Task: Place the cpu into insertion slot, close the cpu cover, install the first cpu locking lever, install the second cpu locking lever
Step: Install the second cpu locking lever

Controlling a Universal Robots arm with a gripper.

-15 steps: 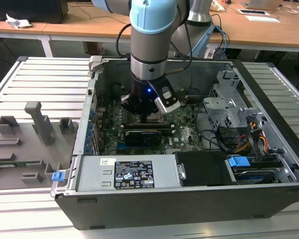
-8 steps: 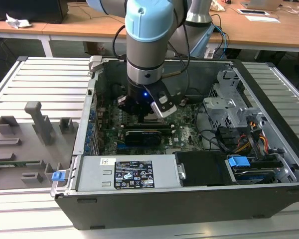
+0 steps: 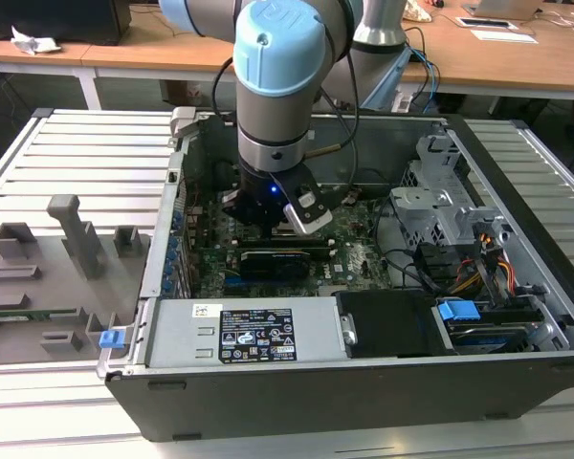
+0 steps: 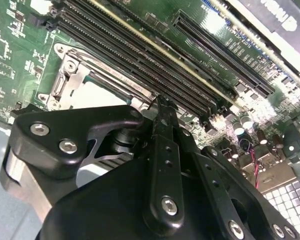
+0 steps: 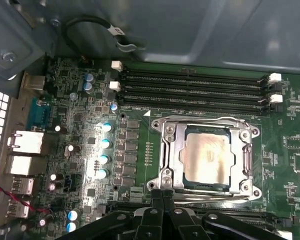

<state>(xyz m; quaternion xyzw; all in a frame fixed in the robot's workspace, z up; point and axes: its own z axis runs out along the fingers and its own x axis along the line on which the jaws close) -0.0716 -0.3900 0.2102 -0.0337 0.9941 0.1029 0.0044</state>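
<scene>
The cpu (image 5: 209, 155) lies flat in the insertion slot (image 5: 251, 132) on the green motherboard, its silver top showing through the window of the cpu cover (image 5: 172, 150), which lies down over it. A thin metal lever (image 5: 215, 198) runs along the socket edge nearest my gripper. My gripper (image 5: 163, 194) is shut, its two black fingertips pressed together right at that socket edge, with nothing visibly held. In the second wrist view the gripper (image 4: 162, 105) hangs just beside the socket's cover (image 4: 70, 75). In the exterior view the arm's wrist (image 3: 273, 206) reaches down into the open computer case.
Long black memory slots (image 5: 190, 87) run beside the socket, with capacitors (image 5: 105, 145) and rear ports (image 5: 25, 145) further off. In the case sit a power supply (image 3: 249, 330), a black card (image 3: 277, 258), a drive cage (image 3: 440, 201) and cables. A grey fixture tray (image 3: 48, 277) lies outside it.
</scene>
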